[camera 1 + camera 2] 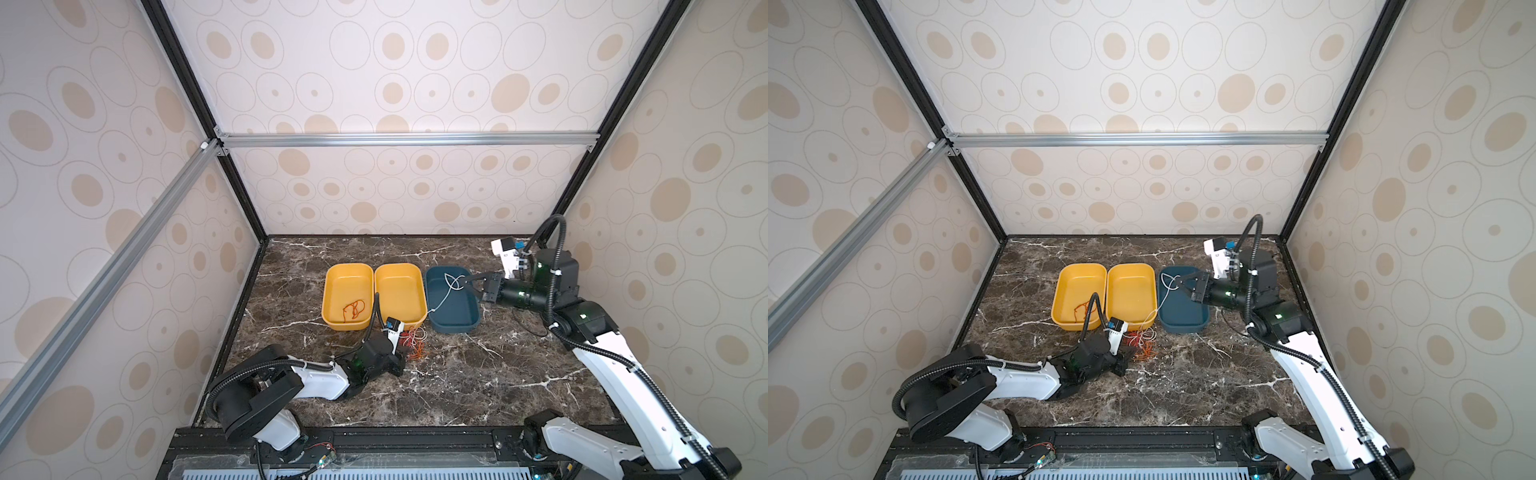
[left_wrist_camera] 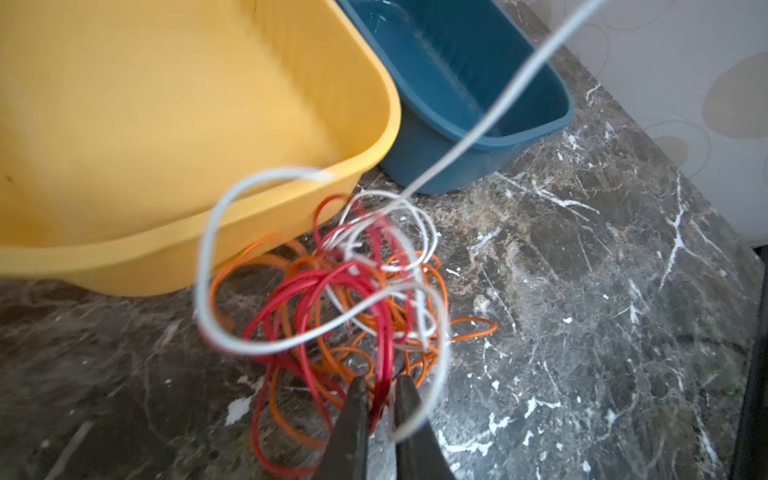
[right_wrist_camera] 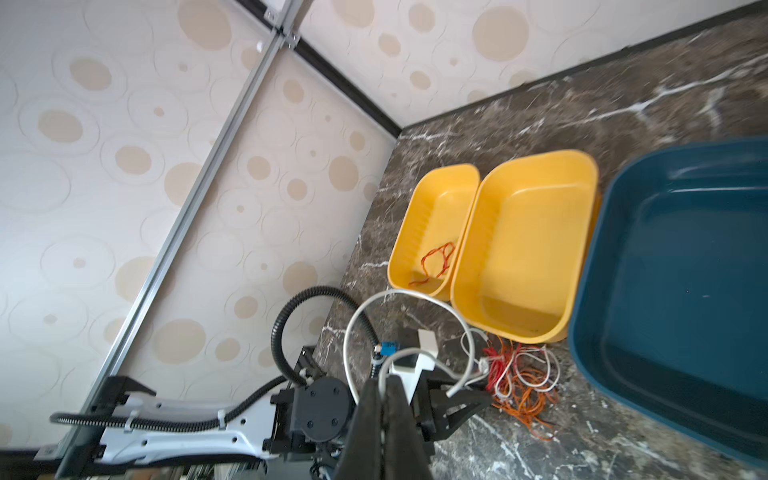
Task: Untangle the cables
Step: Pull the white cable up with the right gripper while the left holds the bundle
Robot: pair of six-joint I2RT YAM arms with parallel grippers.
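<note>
Left pincer (image 2: 382, 381) nipping cables (image 2: 332, 274), thin red, orange, white loops, tangled

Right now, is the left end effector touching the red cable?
Touching. In the left wrist view the left end effector has its fingers closed around a red cable strand running between them.

The left arm (image 1: 320, 380) and right arm (image 1: 623, 386) are wearing white shells over black joints; ribbed black hoses (image 3: 316, 289) are looping along them, white zip ties (image 1: 556, 272) cinching them, green lights (image 1: 540, 264) glowing, dark fingers (image 2: 353, 415) ending each.
</note>
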